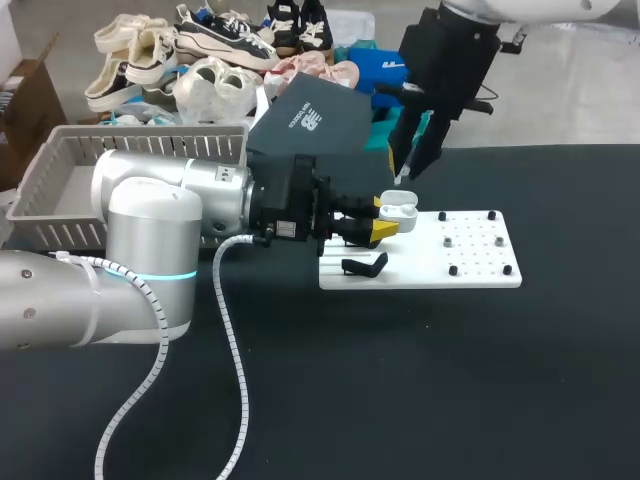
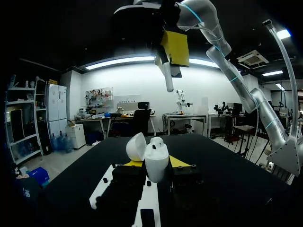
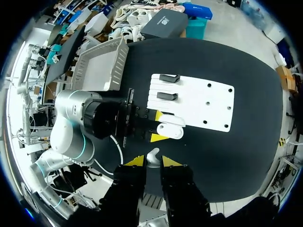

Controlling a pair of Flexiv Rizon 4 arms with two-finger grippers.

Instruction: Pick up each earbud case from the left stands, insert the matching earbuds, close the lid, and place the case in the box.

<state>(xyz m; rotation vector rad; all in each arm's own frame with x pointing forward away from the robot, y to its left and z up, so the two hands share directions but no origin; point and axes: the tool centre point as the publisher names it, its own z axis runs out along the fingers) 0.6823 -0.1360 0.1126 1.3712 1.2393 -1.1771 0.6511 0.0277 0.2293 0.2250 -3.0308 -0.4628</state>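
A white earbud case (image 1: pixel 400 211) with its lid (image 2: pixel 136 146) swung open is held upright over the near end of the white board (image 1: pixel 470 262). My left gripper (image 1: pixel 385 221) is shut on the case's body (image 2: pixel 156 163), one yellow tip on each side. Straight above it hangs my right gripper (image 1: pixel 404 178), shut on a small white earbud (image 3: pixel 152 156). From the left wrist that earbud (image 2: pixel 168 79) points down at the case with a clear gap between them. In the right wrist view the case (image 3: pixel 170 130) lies just ahead of the earbud.
The white board (image 3: pixel 201 101) carries two black stands (image 3: pixel 169 78) (image 3: pixel 167 96) and several small black pegs (image 1: pixel 453 270). A grey plastic basket (image 1: pixel 60 185) stands at the table's back left, partly behind my left arm (image 1: pixel 170 215).
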